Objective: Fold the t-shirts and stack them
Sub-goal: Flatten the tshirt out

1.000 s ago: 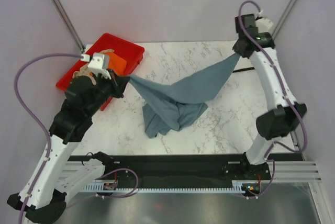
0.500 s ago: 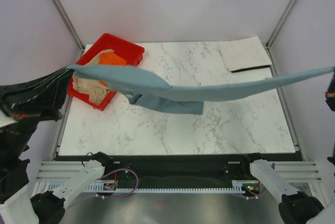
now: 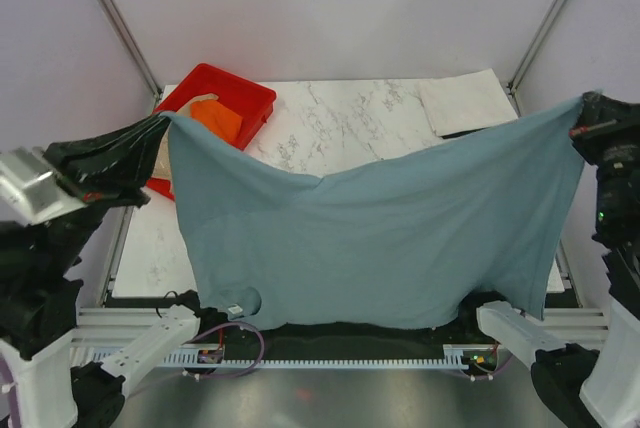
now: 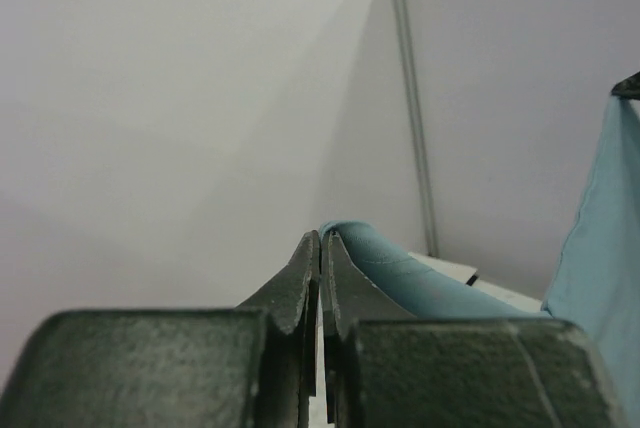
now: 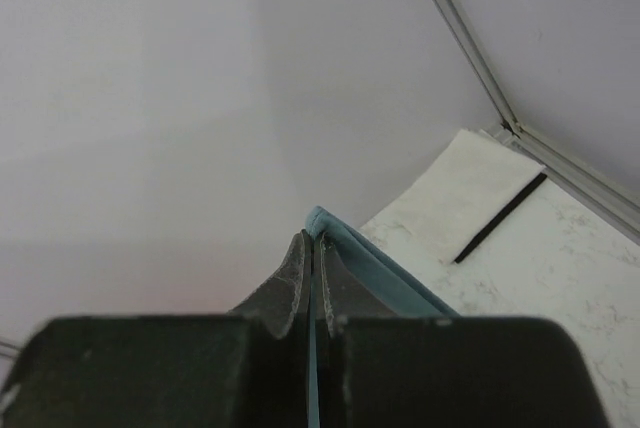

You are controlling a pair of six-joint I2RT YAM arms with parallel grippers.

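Note:
A slate blue-grey t-shirt [image 3: 380,238] hangs spread wide in the air above the table, held by its two upper corners. My left gripper [image 3: 163,120] is shut on its left corner [image 4: 370,253], high at the left. My right gripper [image 3: 583,103] is shut on its right corner [image 5: 335,233], high at the right. The cloth's lower edge hangs down over the table's near edge. An orange t-shirt [image 3: 218,116] and a tan-beige one [image 3: 163,153] lie in the red tray. A pale off-white t-shirt [image 3: 465,103] lies folded flat at the back right corner [image 5: 470,193].
The red plastic tray [image 3: 245,93] sits at the back left of the white marbled table [image 3: 340,118]. Metal frame posts [image 3: 545,18] rise at both back corners. The hanging cloth hides most of the table's front half.
Both arms have swung up and toward the near edge, pulling the blue-grey shirt off the table. It went from a stretched band to a wide hanging sheet.

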